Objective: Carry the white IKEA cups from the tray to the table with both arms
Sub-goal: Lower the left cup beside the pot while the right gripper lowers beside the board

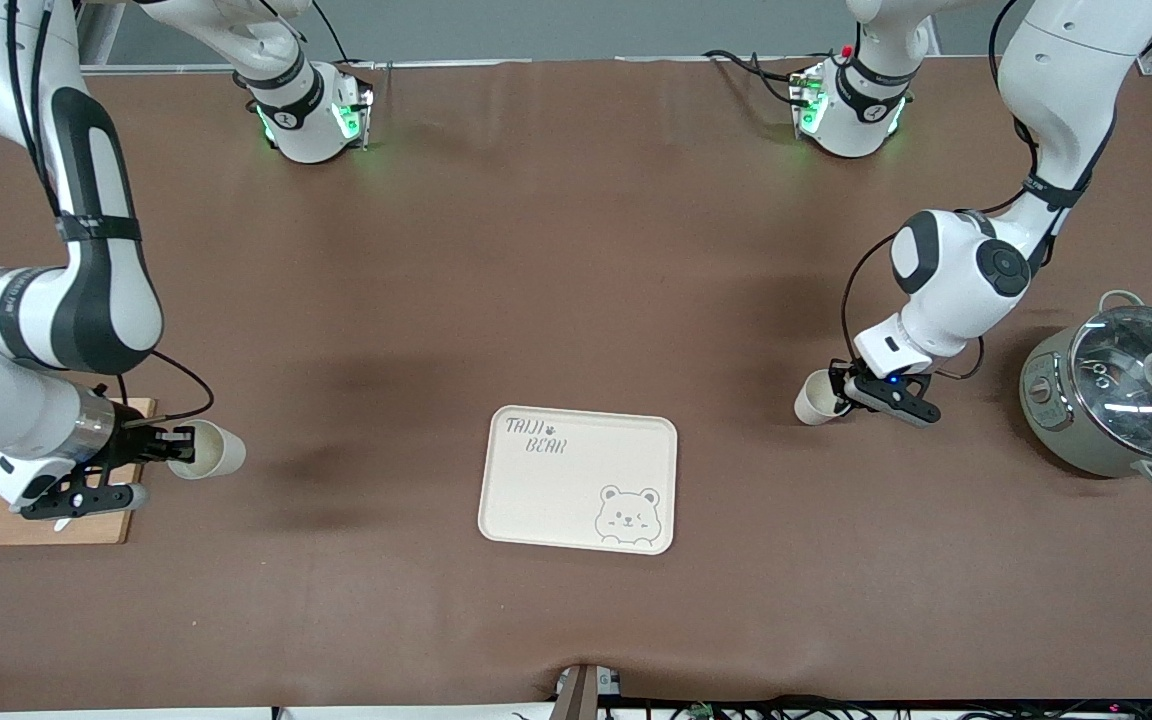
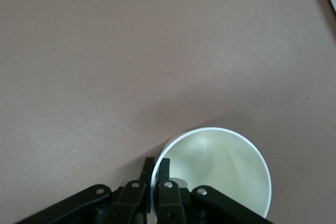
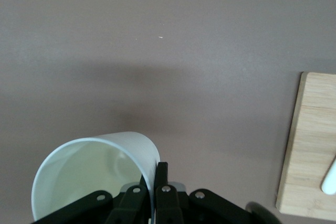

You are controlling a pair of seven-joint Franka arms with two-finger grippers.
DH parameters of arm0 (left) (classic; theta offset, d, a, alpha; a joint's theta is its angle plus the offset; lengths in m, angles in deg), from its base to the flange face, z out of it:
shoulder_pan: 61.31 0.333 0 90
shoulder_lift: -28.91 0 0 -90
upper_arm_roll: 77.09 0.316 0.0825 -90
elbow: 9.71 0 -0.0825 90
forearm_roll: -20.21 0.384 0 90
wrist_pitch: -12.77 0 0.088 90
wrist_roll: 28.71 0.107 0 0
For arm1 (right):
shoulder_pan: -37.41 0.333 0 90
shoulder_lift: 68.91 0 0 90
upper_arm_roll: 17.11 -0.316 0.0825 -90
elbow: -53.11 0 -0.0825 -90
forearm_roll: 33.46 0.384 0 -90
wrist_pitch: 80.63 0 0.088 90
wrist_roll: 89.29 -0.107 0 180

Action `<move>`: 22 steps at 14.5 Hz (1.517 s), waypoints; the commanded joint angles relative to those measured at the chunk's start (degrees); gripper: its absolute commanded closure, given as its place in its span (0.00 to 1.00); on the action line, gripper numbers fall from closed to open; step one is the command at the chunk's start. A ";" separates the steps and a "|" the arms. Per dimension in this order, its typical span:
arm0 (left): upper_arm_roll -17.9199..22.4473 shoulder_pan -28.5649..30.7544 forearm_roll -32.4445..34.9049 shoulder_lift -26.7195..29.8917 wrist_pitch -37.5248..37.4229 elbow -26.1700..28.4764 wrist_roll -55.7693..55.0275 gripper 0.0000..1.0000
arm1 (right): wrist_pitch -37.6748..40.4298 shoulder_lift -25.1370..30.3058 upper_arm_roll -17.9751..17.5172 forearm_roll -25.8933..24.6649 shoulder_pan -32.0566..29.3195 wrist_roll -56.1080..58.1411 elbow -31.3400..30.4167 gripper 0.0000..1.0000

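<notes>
**Now one cup is down on the table and the other hangs in my right gripper, off the tray**

Beside the bear tray (image 1: 577,478), toward the left arm's end of the table, my left gripper (image 1: 848,390) pinches the rim of one white cup (image 1: 817,397) with one finger inside and one outside (image 2: 164,174). Toward the right arm's end from the tray, my right gripper (image 1: 168,456) is closed on the wall of the second cup (image 1: 208,449), which is tilted, just beside the wooden board (image 1: 36,520). A grey-green lidded pot (image 1: 1116,395) stands toward the left arm's end.
</notes>
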 commanded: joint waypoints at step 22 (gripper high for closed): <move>-0.82 -6.56 14.41 5.38 -47.95 -36.65 -35.87 0.00 | -24.88 -7.26 -3.11 3.45 0.38 2.41 -10.01 1.00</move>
